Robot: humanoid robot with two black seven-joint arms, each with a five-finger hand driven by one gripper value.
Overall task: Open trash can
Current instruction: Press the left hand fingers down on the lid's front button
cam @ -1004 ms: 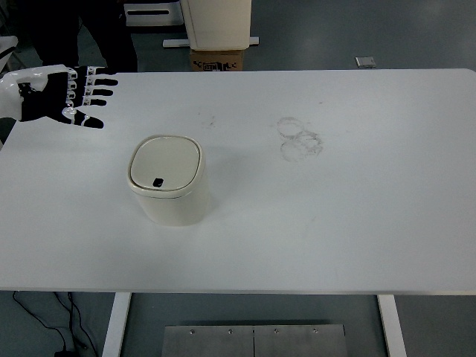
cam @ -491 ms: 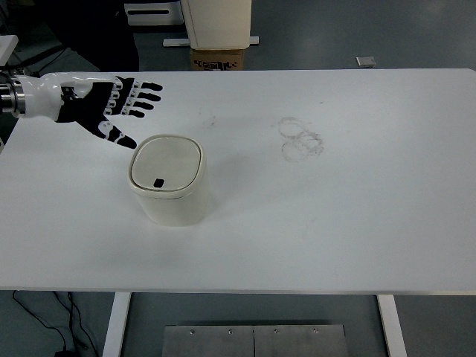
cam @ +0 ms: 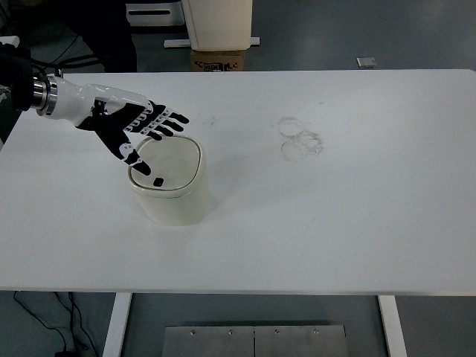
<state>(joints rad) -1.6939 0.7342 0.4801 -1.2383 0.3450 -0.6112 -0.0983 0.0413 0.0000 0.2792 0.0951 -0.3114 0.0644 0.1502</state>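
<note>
A small cream trash can [cam: 169, 186] stands upright on the white table [cam: 335, 208], left of centre. Its rounded square lid is shut, with a small dark button [cam: 158, 181] near its front edge. My left hand [cam: 141, 128] reaches in from the upper left and hovers over the back left part of the lid. Its fingers [cam: 169, 120] are spread and hold nothing. The thumb [cam: 136, 158] points down towards the lid's left side. I cannot tell if the hand touches the lid. The right arm is out of view.
Faint ring marks [cam: 300, 138] stain the table right of centre. Beyond the far edge stand a cardboard box [cam: 217, 59] and a white cabinet base [cam: 217, 22]. Cables [cam: 67, 320] lie on the floor near the front left table leg.
My left hand has moved right and towards the trash can, from the table's far left edge to above the lid. The trash can has not moved and its lid stays shut.
</note>
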